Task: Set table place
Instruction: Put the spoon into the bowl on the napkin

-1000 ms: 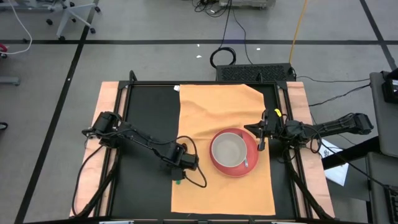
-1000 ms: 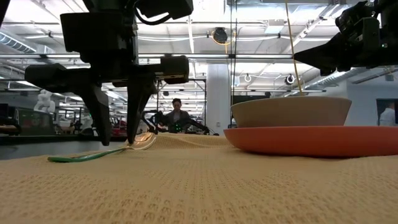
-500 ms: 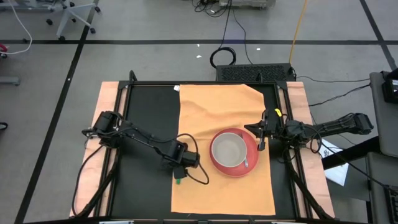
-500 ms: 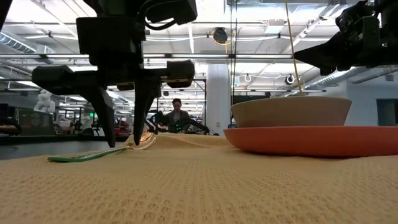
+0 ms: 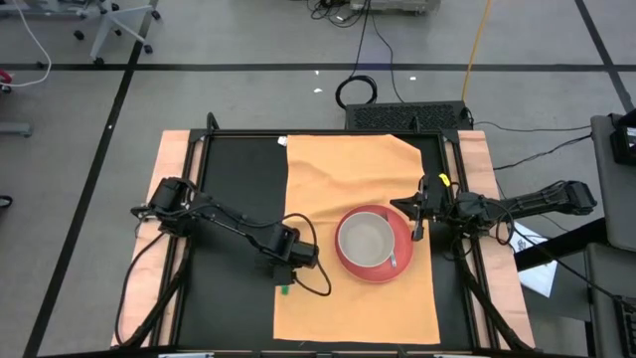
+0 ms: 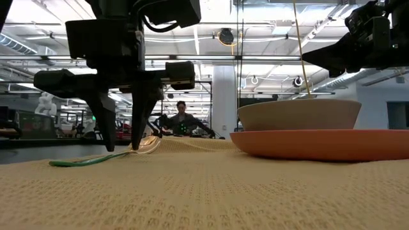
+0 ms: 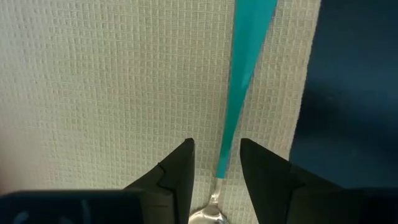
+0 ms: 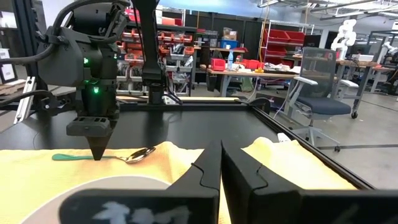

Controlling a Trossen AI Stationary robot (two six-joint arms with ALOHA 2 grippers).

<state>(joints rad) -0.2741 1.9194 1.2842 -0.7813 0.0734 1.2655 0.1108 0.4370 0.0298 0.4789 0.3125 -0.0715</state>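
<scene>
L pincer (image 6: 123, 148) open over spoon (image 6: 105, 157), mat (image 5: 348, 189)

Red plate (image 5: 400, 259), bowl (image 5: 365, 240), green-handled spoon (image 7: 241, 81)

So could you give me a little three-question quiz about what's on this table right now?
1. True or false: the bowl sits on the red plate.
2. Which gripper stands over the green-handled spoon? A) left gripper B) right gripper
3. Fill in: the spoon lies near the ____ edge of the mat, seen from above.

Key: 1 true; 2 A; 3 left.
</scene>
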